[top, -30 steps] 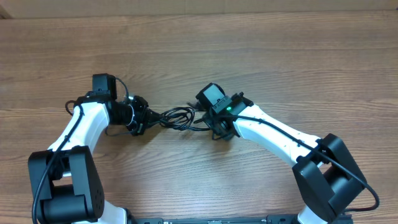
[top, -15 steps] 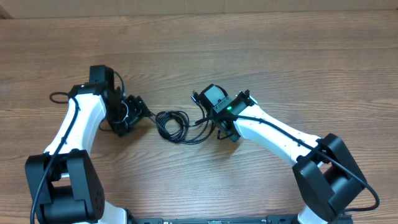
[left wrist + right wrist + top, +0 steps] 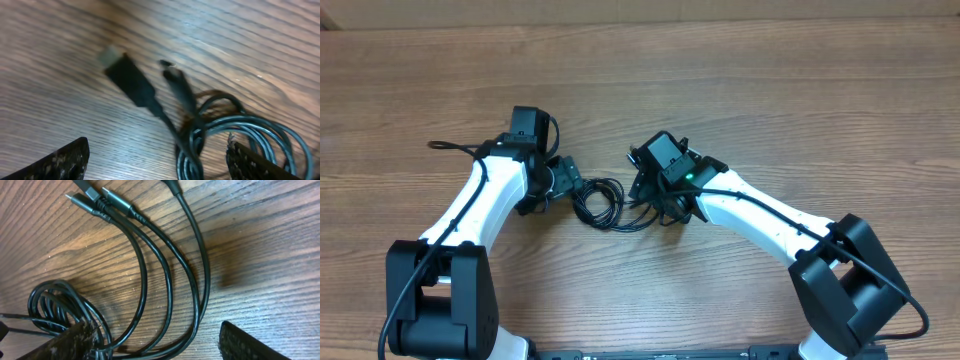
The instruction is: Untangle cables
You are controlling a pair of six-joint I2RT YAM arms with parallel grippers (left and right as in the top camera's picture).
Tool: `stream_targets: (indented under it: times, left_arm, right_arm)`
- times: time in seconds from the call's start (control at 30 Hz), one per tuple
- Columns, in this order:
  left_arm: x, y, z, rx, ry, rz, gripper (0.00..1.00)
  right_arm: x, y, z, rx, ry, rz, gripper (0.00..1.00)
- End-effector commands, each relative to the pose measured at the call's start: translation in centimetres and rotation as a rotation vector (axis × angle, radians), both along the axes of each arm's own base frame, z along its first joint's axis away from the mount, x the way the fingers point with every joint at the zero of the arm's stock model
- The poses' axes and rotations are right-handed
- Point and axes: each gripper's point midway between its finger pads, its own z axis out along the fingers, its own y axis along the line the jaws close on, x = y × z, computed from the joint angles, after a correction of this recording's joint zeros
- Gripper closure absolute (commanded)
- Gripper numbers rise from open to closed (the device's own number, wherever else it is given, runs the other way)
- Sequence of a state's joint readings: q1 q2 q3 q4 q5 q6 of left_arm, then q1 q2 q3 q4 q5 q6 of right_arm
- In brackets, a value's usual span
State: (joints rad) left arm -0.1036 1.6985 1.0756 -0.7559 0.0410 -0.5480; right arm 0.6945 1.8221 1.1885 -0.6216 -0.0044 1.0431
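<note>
- My left jaws released, spread wide; thin black cables (image 3: 131,84) coil on wood-grain worktop (image 3: 55,107) between them, ungripped.
- My right jaws released too; cable strands lie between them.

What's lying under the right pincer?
Several thin black cables curving across the brown wooden table, silver-tipped plugs apart, a coil nearby. Overhead, the open right pincer hides part of them.

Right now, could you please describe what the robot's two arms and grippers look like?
The left arm and right arm have white curved shells, black joints and bulky black bases, with a thin black cable along each. A green light glows near the right wrist. The left gripper and right gripper have black, speckled fingers.
</note>
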Motion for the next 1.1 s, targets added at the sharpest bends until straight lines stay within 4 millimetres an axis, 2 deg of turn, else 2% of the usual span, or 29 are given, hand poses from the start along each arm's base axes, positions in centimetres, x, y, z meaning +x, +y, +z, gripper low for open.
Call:
stream_targets:
  times: [0.0,0.07,0.1,0.2,0.23,0.27,0.37,0.4,0.53,0.6,0.63,0.7,0.8,0.83,0.97,1.03,1.07]
  left_arm:
    - [-0.5,0.5,-1.2,0.031,0.0,0.069,0.14]
    - [0.9,0.4,-2.2,0.019,-0.054,0.095,0.24]
    - [2.0,0.2,-2.3,0.008,-0.093,0.102,0.38]
    - [3.6,0.0,-1.7,-0.004,-0.159,0.101,0.64]
    - [4.0,0.0,-1.5,-0.007,-0.174,0.1,0.76]
    - [4.3,-0.1,-1.3,-0.008,-0.187,0.093,0.93]
    - [4.4,-0.6,-1.2,-0.019,-0.192,0.024,0.96]
    - [4.8,-1.9,-0.9,-0.05,-0.227,-0.139,0.96]
    - [5.6,-5.3,1.4,-0.161,-0.32,-0.43,0.96]
    - [5.8,-7.8,4.4,-0.256,-0.42,-0.604,0.96]
    - [5.9,-8.3,5.4,-0.279,-0.451,-0.643,0.96]
    - [5.8,-9.9,8.9,-0.342,-0.557,-0.745,0.96]
    - [5.3,-10.4,11.7,-0.336,-0.639,-0.81,0.96]
    - [5.0,-10.3,12.8,-0.322,-0.668,-0.831,0.96]
    - [3.6,-10.8,16.8,-0.332,-0.766,-0.87,0.96]
    - [3.3,-10.8,17.0,-0.347,-0.755,-0.847,0.96]
    - [3.3,-10.4,16.5,-0.34,-0.728,-0.818,0.96]
  right_arm:
    - [0.5,0.9,1.2,0.035,-0.06,0.082,0.21]
    - [0.9,1.4,1.5,0.042,-0.091,0.114,0.2]
    - [0.9,1.5,1.6,0.041,-0.097,0.124,0.2]
    - [1.1,1.7,1.7,0.033,-0.117,0.163,0.19]
    - [1.1,1.6,1.7,0.031,-0.12,0.161,0.18]
    - [1.2,1.7,1.6,0.032,-0.125,0.159,0.18]
    - [1.7,1.1,1.6,0.002,-0.149,0.141,0.22]
    - [2.1,0.4,1.6,-0.037,-0.166,0.123,0.23]
    - [2.0,-0.7,1.2,-0.083,-0.157,0.106,0.2]
    - [2.3,-1.4,1.1,-0.084,-0.147,0.091,0.2]
    - [2.4,-1.5,1.1,-0.075,-0.139,0.088,0.19]
    - [2.6,-0.4,1.6,0.032,-0.122,0.205,0.16]
    - [2.2,2.0,3.3,0.238,-0.135,0.423,0.16]
    - [2.0,2.7,4.5,0.349,-0.154,0.527,0.16]
    - [2.3,2.4,6.6,0.513,-0.175,0.591,0.23]
    - [2.7,2.0,6.7,0.518,-0.181,0.582,0.3]
    - [2.8,1.8,6.5,0.51,-0.178,0.575,0.3]
